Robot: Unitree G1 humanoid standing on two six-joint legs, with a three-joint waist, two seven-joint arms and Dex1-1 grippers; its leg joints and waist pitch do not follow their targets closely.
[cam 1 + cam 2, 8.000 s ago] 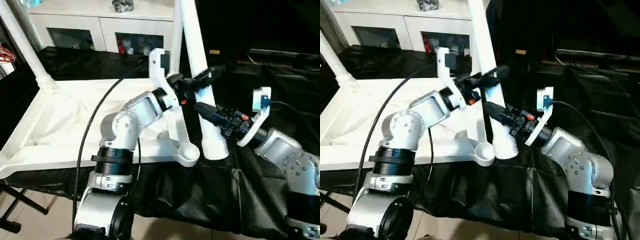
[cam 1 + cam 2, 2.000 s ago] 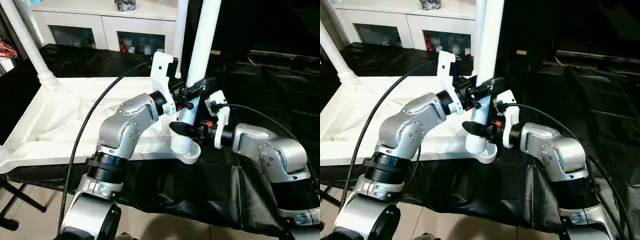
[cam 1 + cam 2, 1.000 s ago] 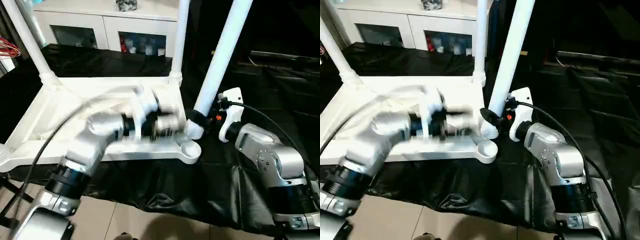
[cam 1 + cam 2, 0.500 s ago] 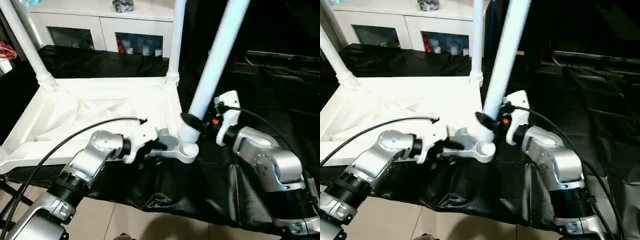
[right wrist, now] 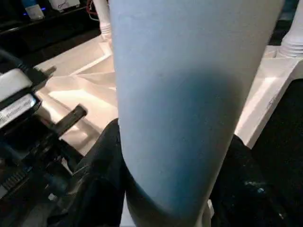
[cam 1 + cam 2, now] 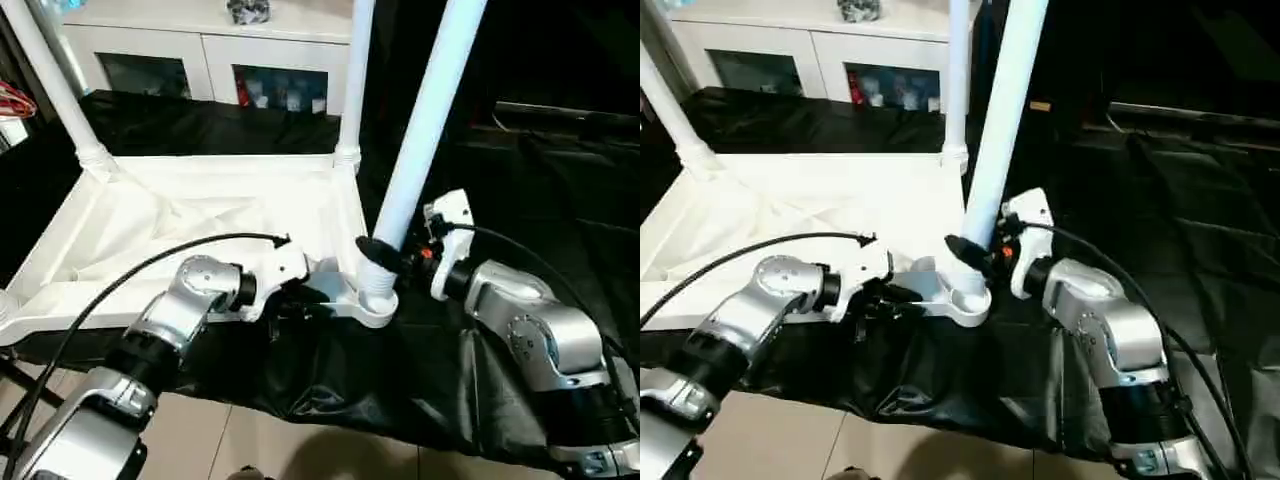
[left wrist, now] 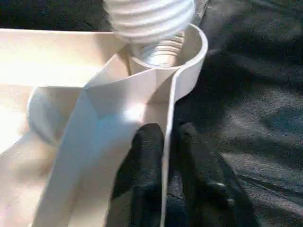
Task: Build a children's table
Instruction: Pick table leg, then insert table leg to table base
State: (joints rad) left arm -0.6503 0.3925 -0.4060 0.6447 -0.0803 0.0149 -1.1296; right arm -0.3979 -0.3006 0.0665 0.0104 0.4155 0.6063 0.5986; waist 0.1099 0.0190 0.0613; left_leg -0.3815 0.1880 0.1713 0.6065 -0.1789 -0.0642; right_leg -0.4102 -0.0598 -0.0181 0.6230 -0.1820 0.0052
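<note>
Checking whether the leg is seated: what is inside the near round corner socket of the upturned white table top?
The ribbed threaded end of the long white plastic leg sits inside the round socket. Its tip and the socket floor are hidden.

My two head cameras looked down from above at the near corner of the children's table point(image 6: 200, 215). Both showed the same corner socket point(image 6: 967, 297). My left wrist camera sat very close to that socket. My right wrist camera sat right against the leg point(image 5: 189, 94).
</note>
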